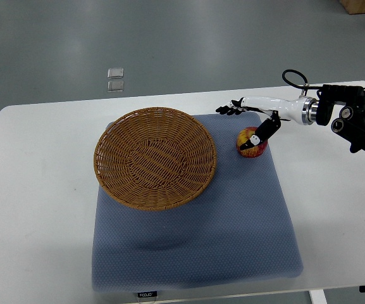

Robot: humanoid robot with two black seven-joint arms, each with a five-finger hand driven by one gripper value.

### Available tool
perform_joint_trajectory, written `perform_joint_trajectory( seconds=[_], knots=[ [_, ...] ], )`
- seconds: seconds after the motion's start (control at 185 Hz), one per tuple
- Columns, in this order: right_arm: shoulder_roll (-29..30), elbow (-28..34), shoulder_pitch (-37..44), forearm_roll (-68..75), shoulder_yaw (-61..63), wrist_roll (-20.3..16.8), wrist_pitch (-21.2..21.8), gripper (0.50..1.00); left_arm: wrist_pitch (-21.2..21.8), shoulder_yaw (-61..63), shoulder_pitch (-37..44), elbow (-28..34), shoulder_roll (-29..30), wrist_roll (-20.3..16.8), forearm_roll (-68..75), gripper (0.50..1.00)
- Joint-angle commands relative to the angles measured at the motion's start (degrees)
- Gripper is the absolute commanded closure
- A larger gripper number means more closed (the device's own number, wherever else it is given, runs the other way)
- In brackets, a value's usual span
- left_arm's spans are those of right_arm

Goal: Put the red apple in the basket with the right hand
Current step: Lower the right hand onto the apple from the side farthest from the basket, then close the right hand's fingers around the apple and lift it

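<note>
A red apple (248,144) with a yellow patch lies on the blue-grey mat (233,221), just right of the round wicker basket (155,157). My right hand (248,120) reaches in from the right edge and hovers over the apple. Its fingers (230,109) stretch out flat behind the apple and the thumb (261,134) points down onto the apple's top. The fingers are spread and do not close around the apple. The basket is empty. The left arm is out of view.
The mat lies on a white table (37,190). Two small clear squares (115,78) lie on the grey floor beyond the table's far edge. A wooden box corner (362,5) shows at the top right.
</note>
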Motion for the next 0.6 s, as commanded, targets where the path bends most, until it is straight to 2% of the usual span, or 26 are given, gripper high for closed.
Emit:
perform_joint_trajectory(
  seconds=[0.0,0.281,0.594],
  knots=[
    [0.5,-0.5,0.3,-3.1,-3.4,-0.2,-3.2,0.583,0.0,0.1,0.0,0.0,0.0,0.0,0.0,0.5],
    [0.6,-2.2,0.4,-5.1,-6.5,-0.2,-7.5,0.585,0.0,0.1,0.0,0.0,0.0,0.0,0.0,0.5],
    [0.6,-3.4,0.4,-7.7,-7.5,0.0,-8.9,0.593,0.0,0.1,0.0,-0.1,0.0,0.0,0.1,0.5]
  ],
)
